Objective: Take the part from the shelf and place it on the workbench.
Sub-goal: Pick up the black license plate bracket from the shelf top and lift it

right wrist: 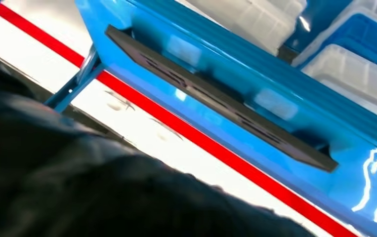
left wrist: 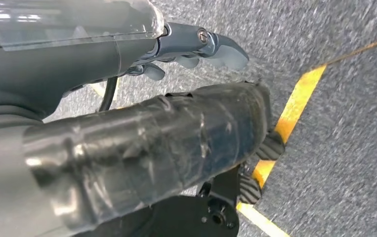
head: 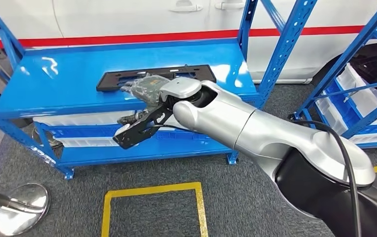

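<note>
Black and flat, the mounting plate (head: pixel 154 77) lay on the blue shelf (head: pixel 67 84), your right hand (head: pixel 144 89) over its near edge. You could not tell whether that hand had closed; seat the fingers under that edge before lifting.

Bright, even light is seen throughout, with white glare on the blue shelf (head: pixel 53 74); both wrist views are smeared by blur (the floor (left wrist: pixel 354 148) especially).
</note>
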